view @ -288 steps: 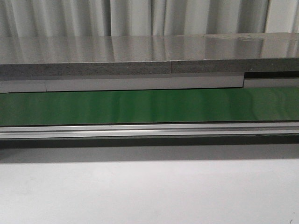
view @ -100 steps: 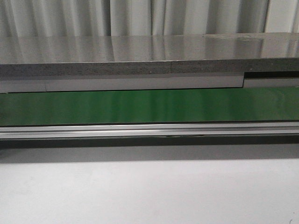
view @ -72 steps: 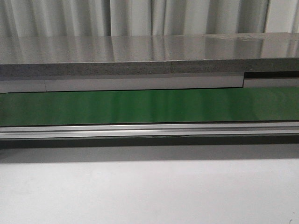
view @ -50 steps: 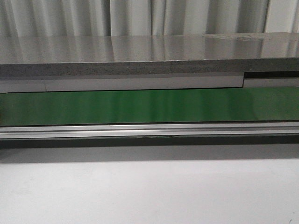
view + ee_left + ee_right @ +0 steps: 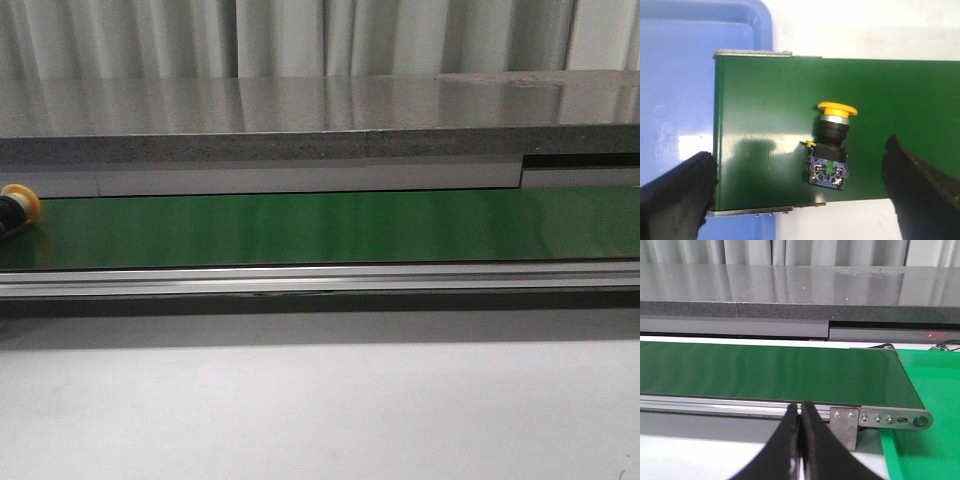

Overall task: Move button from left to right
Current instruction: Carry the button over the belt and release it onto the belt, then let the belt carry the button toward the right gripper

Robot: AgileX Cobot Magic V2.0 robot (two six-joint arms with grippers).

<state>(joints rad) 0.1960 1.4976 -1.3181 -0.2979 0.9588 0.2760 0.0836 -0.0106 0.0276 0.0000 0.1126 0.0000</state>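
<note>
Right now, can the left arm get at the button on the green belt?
Probably yes. The left end effector is open, well above the button, which lies on the green belt with nothing covering it.

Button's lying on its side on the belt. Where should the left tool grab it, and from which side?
Probably the black boxy body of the button, from above, fingers closing across its flat side faces. The round cap and neck would likely slip. The left tool is already open and high above the green belt.

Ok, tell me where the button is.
The button lies on its side on the green belt, at the front view's far left edge, below the open left gripper.
</note>
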